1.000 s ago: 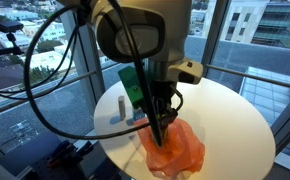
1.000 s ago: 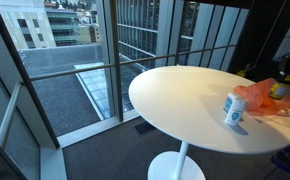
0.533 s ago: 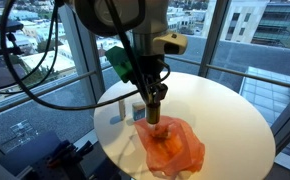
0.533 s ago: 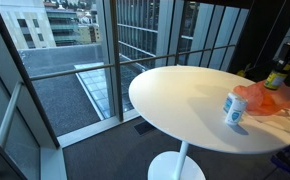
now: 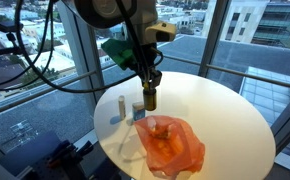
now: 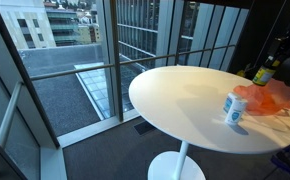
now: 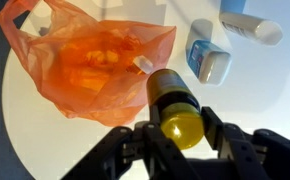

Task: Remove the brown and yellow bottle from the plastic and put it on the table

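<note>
Risen since a moment ago, the gripper is clamping the bottle upright above the table, hanging just off the bag's edge.

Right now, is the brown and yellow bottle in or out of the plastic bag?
Out. The end effector holds the bottle clear of the orange plastic bag lying on the table.

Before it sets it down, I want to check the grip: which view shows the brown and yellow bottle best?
The wrist view: the bottle fills the centre, clamped in the gripper, yellow end toward the camera. In both exterior views it is small, held over the table.
</note>
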Tool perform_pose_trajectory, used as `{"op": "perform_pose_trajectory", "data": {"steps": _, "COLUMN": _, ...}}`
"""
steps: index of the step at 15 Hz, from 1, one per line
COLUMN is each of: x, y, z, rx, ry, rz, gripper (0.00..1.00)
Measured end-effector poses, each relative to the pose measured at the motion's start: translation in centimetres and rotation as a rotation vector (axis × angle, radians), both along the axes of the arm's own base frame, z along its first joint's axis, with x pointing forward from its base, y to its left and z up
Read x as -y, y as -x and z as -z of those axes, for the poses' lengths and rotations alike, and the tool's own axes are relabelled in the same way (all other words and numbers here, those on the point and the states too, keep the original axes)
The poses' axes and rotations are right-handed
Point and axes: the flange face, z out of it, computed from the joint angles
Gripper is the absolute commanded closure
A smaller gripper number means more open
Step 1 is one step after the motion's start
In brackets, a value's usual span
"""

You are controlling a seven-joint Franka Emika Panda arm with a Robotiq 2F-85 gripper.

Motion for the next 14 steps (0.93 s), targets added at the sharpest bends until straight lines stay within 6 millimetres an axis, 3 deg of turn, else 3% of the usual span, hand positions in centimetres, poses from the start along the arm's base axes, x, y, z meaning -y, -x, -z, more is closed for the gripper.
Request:
{"op": "perform_pose_trajectory", "data": {"steps": 9, "x": -0.9, "y": -3.1, "z": 4.3, "rx": 0.010, "ry": -0.018, "rz": 0.007, "gripper": 0.80}}
{"op": "perform_pose_trajectory", "data": {"steps": 14, "x": -0.7, "y": -3.6, "z": 7.1, "rx": -0.039, "ry": -0.026, "rz": 0.015, "gripper": 0.80}}
